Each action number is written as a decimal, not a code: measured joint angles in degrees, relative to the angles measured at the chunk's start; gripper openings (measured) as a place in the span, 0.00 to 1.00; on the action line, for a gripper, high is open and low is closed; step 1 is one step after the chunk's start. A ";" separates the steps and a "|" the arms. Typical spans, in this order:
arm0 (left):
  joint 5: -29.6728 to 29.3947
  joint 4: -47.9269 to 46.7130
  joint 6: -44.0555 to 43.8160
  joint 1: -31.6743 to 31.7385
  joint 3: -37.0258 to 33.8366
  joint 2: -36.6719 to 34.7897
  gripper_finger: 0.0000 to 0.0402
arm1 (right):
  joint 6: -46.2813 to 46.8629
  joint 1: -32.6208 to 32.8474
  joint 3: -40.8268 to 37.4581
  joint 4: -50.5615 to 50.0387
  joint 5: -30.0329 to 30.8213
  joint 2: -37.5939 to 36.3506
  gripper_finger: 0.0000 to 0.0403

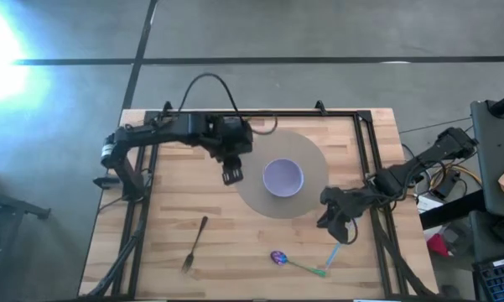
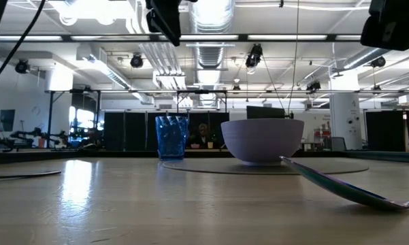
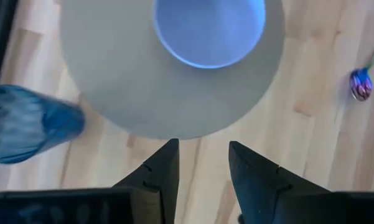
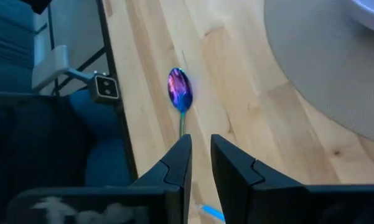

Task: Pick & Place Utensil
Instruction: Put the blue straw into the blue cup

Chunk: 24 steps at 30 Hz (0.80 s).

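I've got the right gripper (image 4: 198, 163) hovering w/ fingers narrowly parted over the spoon (image 1: 295, 262), which lies near the table's front edge right of center, so if I drop off-axis the handle could skid away.

The pale wood-plank table (image 1: 235, 243) looked smooth, the round grey mat (image 1: 260, 197) matt, the lavender bowl (image 1: 283, 177) glossy, and the spoon's iridescent metal bowl (image 4: 179, 89) shiny.
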 joint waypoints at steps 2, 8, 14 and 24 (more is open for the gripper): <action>-0.14 1.57 -0.36 -1.59 -1.77 0.00 0.33 | -2.11 0.60 0.00 -0.04 0.04 0.12 0.14; -0.12 4.29 -1.06 -5.75 -6.78 -0.11 0.33 | -7.64 2.03 0.00 -0.39 -0.18 1.76 0.15; -0.09 5.88 -2.88 -8.71 -10.95 -0.65 0.33 | -13.27 2.40 0.00 -0.44 -3.85 5.10 0.19; 2.32 15.28 -6.84 -11.22 -21.82 -6.78 0.33 | -21.83 2.41 0.38 -0.44 -6.77 12.40 0.33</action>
